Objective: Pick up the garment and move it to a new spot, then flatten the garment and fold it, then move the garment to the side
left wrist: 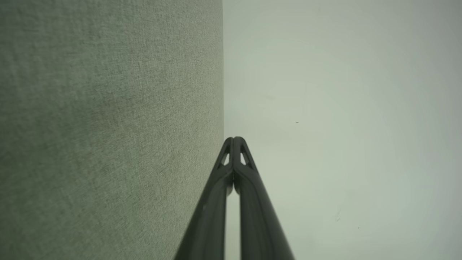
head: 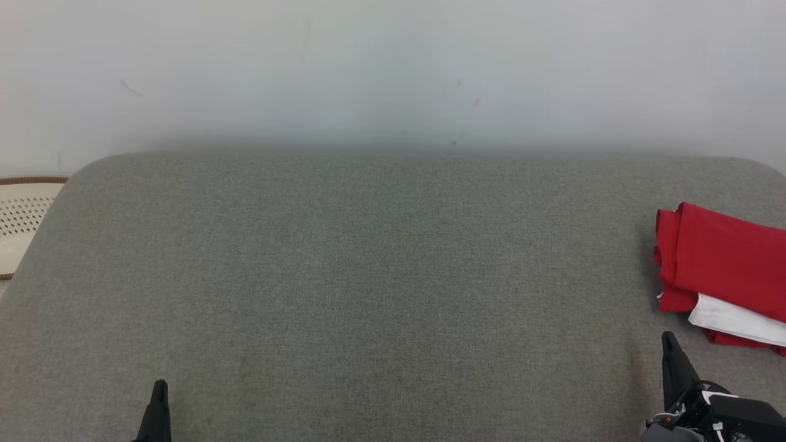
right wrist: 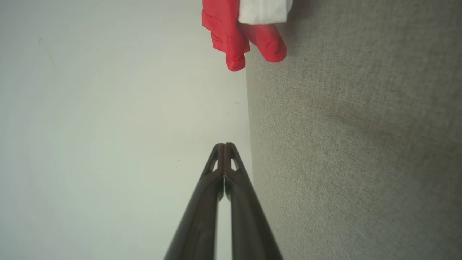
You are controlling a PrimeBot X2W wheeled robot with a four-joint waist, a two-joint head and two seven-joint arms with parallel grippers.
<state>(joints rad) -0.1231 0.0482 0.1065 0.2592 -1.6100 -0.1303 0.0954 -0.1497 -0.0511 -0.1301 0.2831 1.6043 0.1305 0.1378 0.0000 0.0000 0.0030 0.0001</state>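
Furthest from the garment [head: 718, 258], at the far left, a pale perforated basket [head: 24, 215] sits off the corner of the grey fabric bench [head: 368, 276]. Next comes my left end effector [head: 161, 387], low at the near edge and well apart from the garment. Its fingers are pressed together with nothing between them, and my left wrist view shows the same [left wrist: 234, 139].

The middle of the bench lies between me and the wall [head: 368, 73].

My right end effector [head: 668, 339] hangs just short of the garment on its near side, fingers closed tip to tip and empty [right wrist: 224, 145].

The garment lies on the bench at the far right, red with a white layer poking out of its near side [right wrist: 231, 36]. It looks folded and set aside, so I judge the job is close to done.

The risk is my right arm. If it lifts or swings toward the garment, the closed tips could catch that white layer and drag the fold open. The garment also runs out of my head view, so I cannot tell how close it is to the bench's right edge, and a nudge might slide it off.
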